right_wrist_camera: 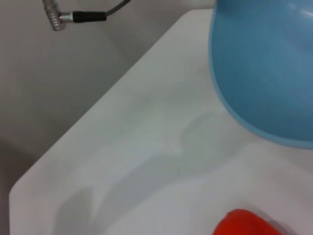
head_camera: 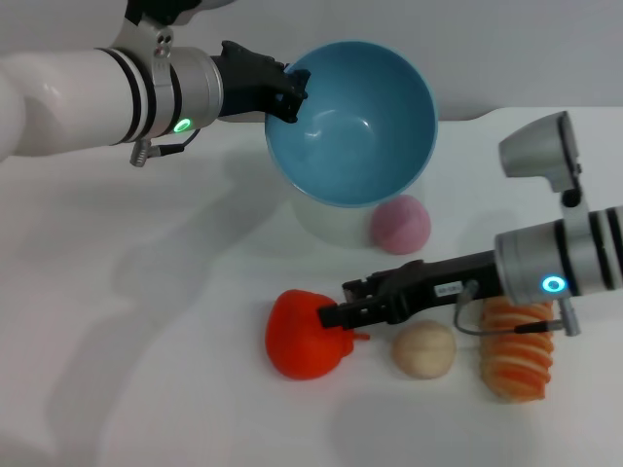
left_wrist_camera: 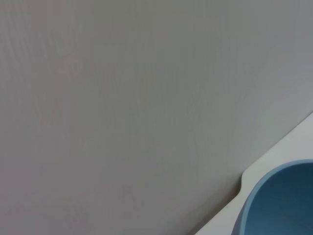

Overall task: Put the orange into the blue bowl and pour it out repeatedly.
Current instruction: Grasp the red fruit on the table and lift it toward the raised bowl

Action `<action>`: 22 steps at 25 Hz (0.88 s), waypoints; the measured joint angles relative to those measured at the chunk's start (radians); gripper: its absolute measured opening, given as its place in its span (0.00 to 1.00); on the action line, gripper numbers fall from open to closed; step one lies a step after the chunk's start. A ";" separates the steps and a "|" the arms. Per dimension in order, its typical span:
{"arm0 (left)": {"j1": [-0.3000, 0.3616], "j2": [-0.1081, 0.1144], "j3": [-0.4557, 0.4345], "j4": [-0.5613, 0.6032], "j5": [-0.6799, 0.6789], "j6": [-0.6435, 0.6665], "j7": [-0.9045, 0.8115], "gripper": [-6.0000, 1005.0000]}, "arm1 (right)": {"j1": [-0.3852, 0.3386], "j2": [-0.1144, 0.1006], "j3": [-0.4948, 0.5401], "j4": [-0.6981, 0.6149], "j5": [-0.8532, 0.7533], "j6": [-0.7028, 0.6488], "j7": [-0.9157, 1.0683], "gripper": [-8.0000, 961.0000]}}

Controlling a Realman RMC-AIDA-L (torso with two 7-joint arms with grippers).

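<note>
My left gripper (head_camera: 290,95) is clamped on the rim of the blue bowl (head_camera: 352,122), holding it lifted and tipped so its empty inside faces forward above the white table (head_camera: 146,321). My right gripper (head_camera: 336,313) reaches in low from the right, its open fingers just above the orange (head_camera: 302,336), not yet grasping it. The orange sits on the table, in front of the bowl. A pink ball (head_camera: 400,224) lies just under the bowl, a beige ball (head_camera: 424,350) right of the orange, a striped orange-and-cream loaf (head_camera: 518,355) beyond that.
</note>
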 joint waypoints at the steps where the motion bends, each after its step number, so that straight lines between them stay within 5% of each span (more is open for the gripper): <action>1: 0.002 0.000 0.004 0.000 0.000 -0.006 0.001 0.01 | 0.004 0.000 -0.033 0.008 0.026 0.019 0.001 0.73; 10: 0.009 0.000 0.029 -0.003 -0.001 -0.034 0.001 0.01 | 0.022 0.008 -0.364 0.052 0.277 0.202 0.017 0.68; 22: 0.019 0.002 0.031 -0.008 -0.001 -0.036 0.005 0.01 | -0.015 -0.002 -0.388 0.016 0.286 0.204 -0.016 0.61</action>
